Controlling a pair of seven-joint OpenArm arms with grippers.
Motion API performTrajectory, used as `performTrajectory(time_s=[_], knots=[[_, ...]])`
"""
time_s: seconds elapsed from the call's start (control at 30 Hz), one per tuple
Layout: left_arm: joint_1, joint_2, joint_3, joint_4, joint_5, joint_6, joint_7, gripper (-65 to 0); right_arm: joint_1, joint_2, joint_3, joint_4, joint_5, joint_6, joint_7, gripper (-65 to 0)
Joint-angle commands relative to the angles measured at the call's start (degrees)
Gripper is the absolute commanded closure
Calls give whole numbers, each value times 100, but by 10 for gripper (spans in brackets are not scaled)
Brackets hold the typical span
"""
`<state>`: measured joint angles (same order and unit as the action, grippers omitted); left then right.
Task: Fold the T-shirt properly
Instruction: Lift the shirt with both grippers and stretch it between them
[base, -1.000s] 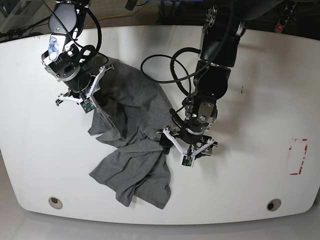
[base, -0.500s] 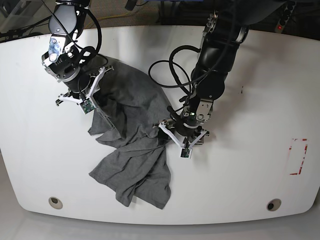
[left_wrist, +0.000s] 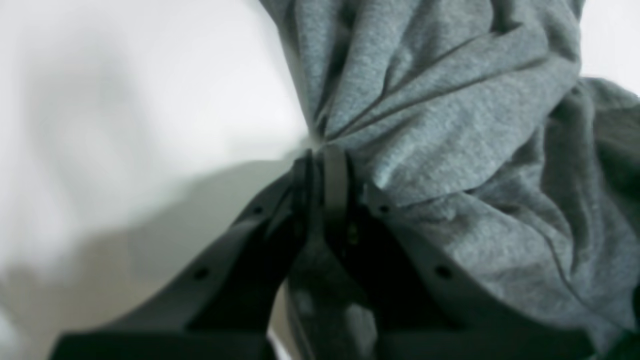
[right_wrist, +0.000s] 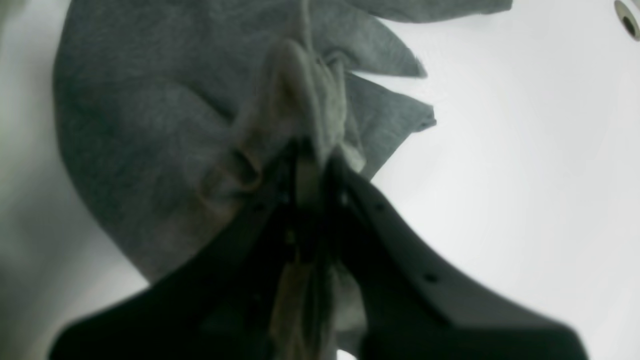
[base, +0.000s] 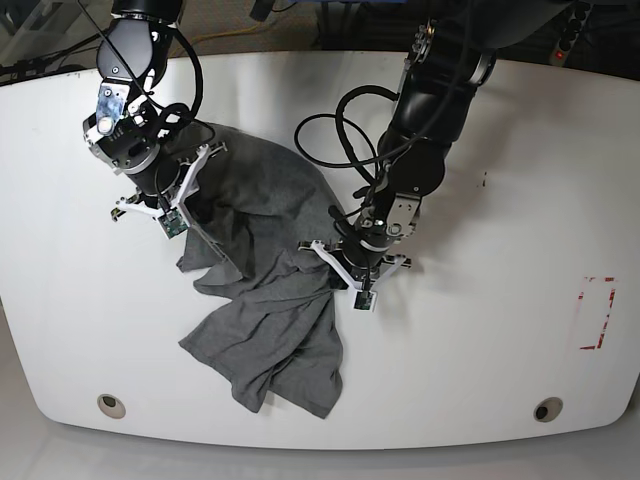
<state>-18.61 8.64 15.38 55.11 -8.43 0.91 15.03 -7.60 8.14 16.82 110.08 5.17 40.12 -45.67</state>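
Bimanual cloth handling on a white tabletop (base: 520, 150). One plain heather-grey, soft cotton short-sleeved T-shirt (base: 262, 300) is lying crumpled across the left-centre of the table in the base view, bunched into diagonal ridges, with a wider flap spreading toward the near edge.

The left gripper (left_wrist: 320, 160), at the garment's right-hand edge in the base view (base: 352, 262), is pinching a gathered fold, its jaws pressed together on the fabric; creases are radiating from the pinch. The right gripper (right_wrist: 307, 155), at the garment's upper left in the base view (base: 165, 195), is likewise clamping a puckered wad of cloth between closed jaws.

Handling, as judged: the knit is looking light, limp and compliant, so it is likely draping and sagging rather than keeping any shape, and dragging on the table more than sliding freely. It seems neither fragile nor slippery, though a thin pinch could be slipping out under tension. Better holds would probably be seams, hem corners or shoulder points, where layers are firmer; which part each gripper is actually holding cannot be told, since neither neck nor sleeves are showing clearly.

Count: one T-shirt, two arms with two grippers, two round fittings (base: 111, 405) near the table's front edge, and one red outlined rectangle (base: 597, 313) at the far right.
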Motion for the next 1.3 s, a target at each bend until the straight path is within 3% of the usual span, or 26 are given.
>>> performTrajectory(time_s=[0.0,0.3,0.6,0.73,0.93,1.13,1.27], knots=[[90,36,5,498,21,-7,111,-6,192,61,10,20,85,-12,149,0],[749,-315,-4,2924,29,-16,1060,-6,1256,78,2,-648,85,-12,149,0],[951,-878,-4,4709,73,-16,1570,-7,2443,96,-7,-1158,85,-12,141,0],[925,-1115,-215,5403,205,-16,1728,-7,3014,263,-174,-1254,85,-12,-9,0],[573,-1511,-452,5851,443,-16,1737,-7,3867,614,-772,-1254,85,-12,-141,0],[28,-1818,-927,5860,460,-16,1746,-7,4782,623,-1141,-1254,76,-12,-149,0],[-394,-2020,-1208,5869,460,-16,1798,-8,5327,702,-1502,-1254,-240,-12,-229,0]])
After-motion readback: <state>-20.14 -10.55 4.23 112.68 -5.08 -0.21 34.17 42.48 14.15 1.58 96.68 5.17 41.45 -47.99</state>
